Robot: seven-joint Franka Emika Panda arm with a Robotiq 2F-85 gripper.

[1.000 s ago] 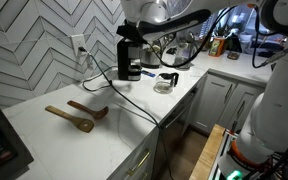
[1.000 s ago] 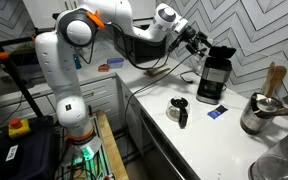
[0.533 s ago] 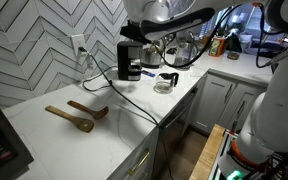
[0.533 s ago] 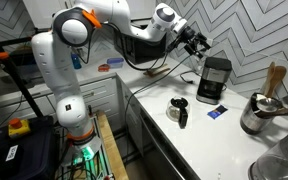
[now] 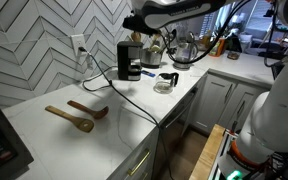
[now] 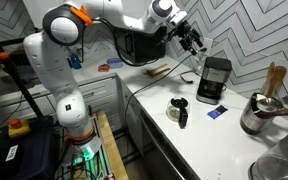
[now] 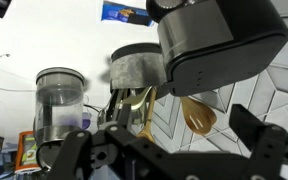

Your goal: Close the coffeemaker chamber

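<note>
- Hovering gripper (image 6: 194,38), clear of everything; fingers (image 7: 72,156) spread wide in wrist view, holding nothing.
- Chamber (image 6: 217,62) tops coffeemaker (image 6: 213,88) on counter (image 6: 234,135), lid lying flat.
- Chamber sits at 4 o'clock from gripper in this exterior view, near but apart.

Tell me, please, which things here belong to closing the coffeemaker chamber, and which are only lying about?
For the job: coffeemaker, lid, gripper.

Lying about: carafe, wooden spoons, blue packet.
</note>
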